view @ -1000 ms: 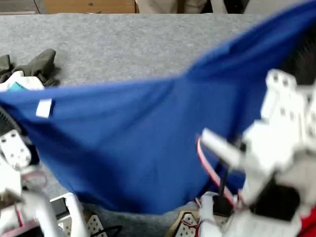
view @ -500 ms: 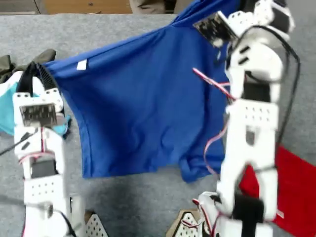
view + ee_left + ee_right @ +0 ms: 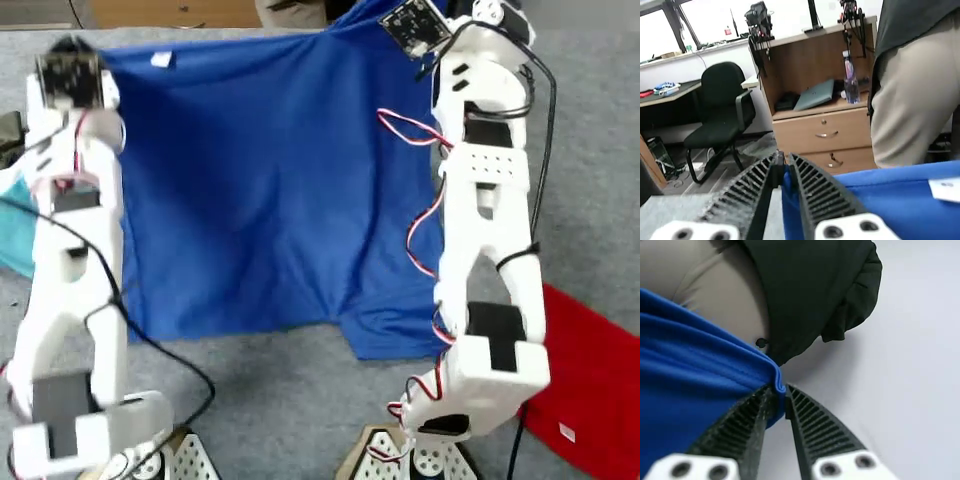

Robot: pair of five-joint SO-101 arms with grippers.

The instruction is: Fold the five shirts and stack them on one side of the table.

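Spreading step. Large blue fabric shirt (image 3: 270, 190) is held up over the middle of the grey felt table (image 3: 270, 400). Left gripper (image 3: 782, 175) and right gripper (image 3: 780, 392) each pinch a shirt corner at the table's far edge. Next, probably: keep hold and fold.

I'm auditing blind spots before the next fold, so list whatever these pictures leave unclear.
- red shirt: in the high view, partly behind the right arm and cut by the edge, so whether it is folded is unknown.
- teal shirt: in the high view, covered by the left arm and cut by the edge.
- How much blue shirt the left gripper and right gripper pinch: their fingers cover it in the wrist views.
- Whether five shirts are present.
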